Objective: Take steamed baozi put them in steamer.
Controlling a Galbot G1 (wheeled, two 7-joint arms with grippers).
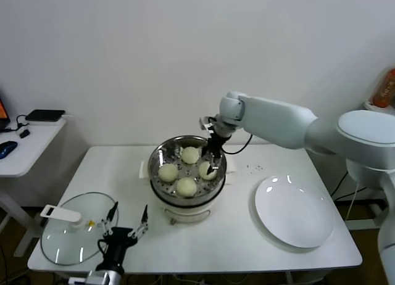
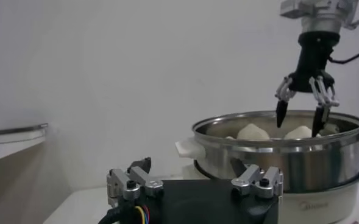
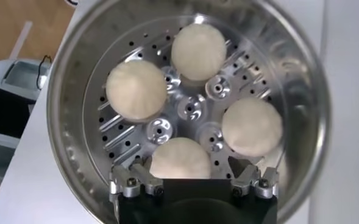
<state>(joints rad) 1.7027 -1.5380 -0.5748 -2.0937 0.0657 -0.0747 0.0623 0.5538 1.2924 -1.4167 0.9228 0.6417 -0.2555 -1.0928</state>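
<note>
Four buns [image 1: 187, 186] are seen lying on the perforated tray inside the steamer [image 1: 162, 185], which stands in the middle of the table [image 1: 247, 248]. In the right wrist view the buns [image 3: 189, 159] are shown from above, arranged in a ring around the tray centre and apart from each other; this arrangement is hidden in the left wrist view, where only two tops rise over the steamer's [image 2: 301, 161] rim. The right gripper [image 1: 212, 163] is held above the bun nearest the plate [image 1: 296, 212], its arm stretched over the table from the right. Its fingers are spread and nothing is held between them, as is confirmed in the left wrist view [image 2: 300, 115]. The left gripper [image 1: 128, 221] is held raised at the table's front edge, beside the glass lid [image 1: 74, 229], also with fingers released.
</note>
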